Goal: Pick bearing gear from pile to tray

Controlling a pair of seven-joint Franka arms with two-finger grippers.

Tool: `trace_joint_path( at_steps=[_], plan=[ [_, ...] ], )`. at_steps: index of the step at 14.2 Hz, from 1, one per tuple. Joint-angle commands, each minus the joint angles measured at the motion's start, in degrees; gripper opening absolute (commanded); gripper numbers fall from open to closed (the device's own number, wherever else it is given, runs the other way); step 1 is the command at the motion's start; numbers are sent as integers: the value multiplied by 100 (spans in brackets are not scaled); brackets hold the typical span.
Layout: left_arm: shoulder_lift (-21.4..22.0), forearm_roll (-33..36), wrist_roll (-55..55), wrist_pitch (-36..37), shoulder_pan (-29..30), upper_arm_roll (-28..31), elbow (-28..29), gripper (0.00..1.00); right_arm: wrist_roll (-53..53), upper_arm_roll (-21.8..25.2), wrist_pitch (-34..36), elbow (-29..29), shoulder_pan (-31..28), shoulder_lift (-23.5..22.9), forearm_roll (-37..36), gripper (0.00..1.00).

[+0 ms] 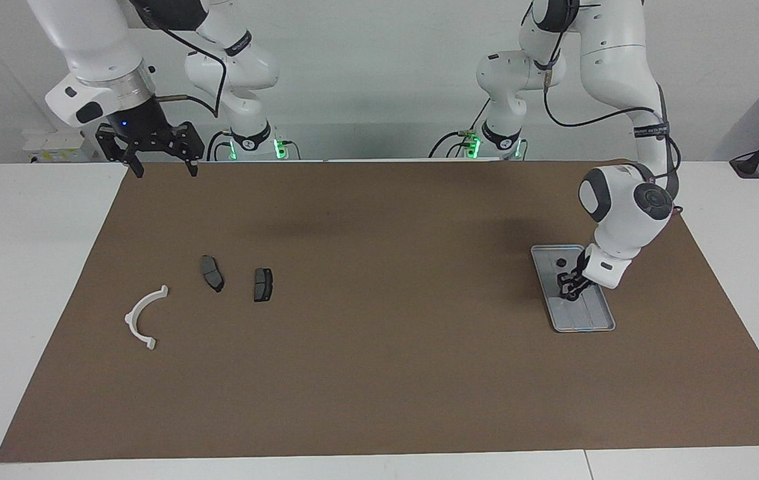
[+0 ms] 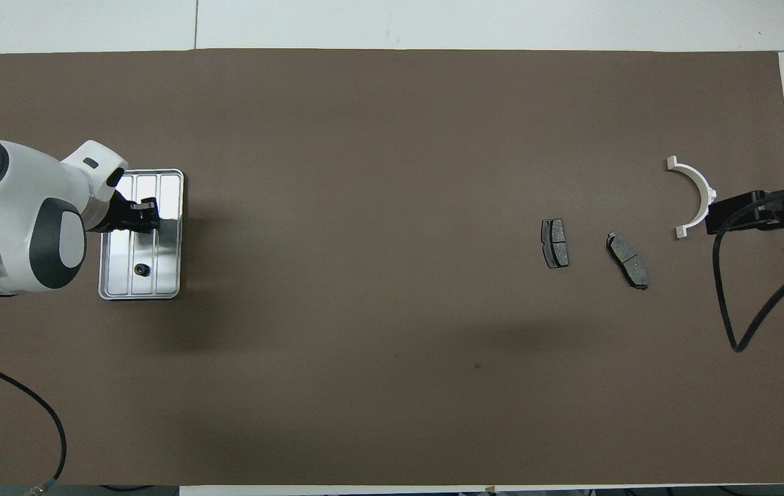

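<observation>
The silver tray [image 1: 587,321] [image 2: 171,180] lies toward the left arm's end of the brown mat. One small black bearing gear [image 1: 560,262] [image 2: 142,269] rests in the tray's part nearer the robots. My left gripper [image 1: 567,292] [image 2: 151,215] hangs low over the tray's middle, fingertips drawn together on another small black bearing gear. The pile lies toward the right arm's end: a white half-ring bracket [image 1: 144,317] [image 2: 694,196] and two dark pads [image 1: 212,273] [image 2: 554,243]. My right gripper [image 1: 161,170] waits open above the mat's edge by its base.
The brown mat [image 1: 379,373] covers most of the white table. A black cable [image 2: 729,296] of the right arm loops over the mat's end near the bracket.
</observation>
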State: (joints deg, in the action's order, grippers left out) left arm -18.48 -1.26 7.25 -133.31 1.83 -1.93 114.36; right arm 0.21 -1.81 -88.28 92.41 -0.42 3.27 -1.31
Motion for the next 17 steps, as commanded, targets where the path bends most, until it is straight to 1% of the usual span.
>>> trace_joint_path(
  at_steps=[1,3,7,8,11,13,14,15,17],
  plan=[
    [108,-94,-74,92,-15,-9,70,100,-74,-3,-85,128,-29,86,43,100],
    [326,-85,-92,803,11,-9,-264,100,-74,-3,-85,128,-29,86,43,100],
    [1248,-94,-101,1911,72,0,-423,100,-82,-3,-85,128,-37,86,43,100],
    [1425,-85,-92,2288,72,0,-519,100,-82,-3,-85,128,-37,86,43,100],
    [1698,-85,-92,3405,72,0,-1055,100,-82,-3,-76,128,-37,86,43,100],
    [2066,-85,-109,3662,28,18,-1039,100,-82,-3,-85,128,-64,86,60,100],
    [2172,-85,-118,3724,81,35,-1013,100,-82,-3,-85,128,-55,86,69,100],
    [2243,-85,-110,3811,55,44,-1012,100,-82,-3,-85,128,-55,86,69,100],
    [2253,-76,-92,3716,-7,9,-960,100,-82,-3,-85,119,-55,78,78,100]
  ],
)
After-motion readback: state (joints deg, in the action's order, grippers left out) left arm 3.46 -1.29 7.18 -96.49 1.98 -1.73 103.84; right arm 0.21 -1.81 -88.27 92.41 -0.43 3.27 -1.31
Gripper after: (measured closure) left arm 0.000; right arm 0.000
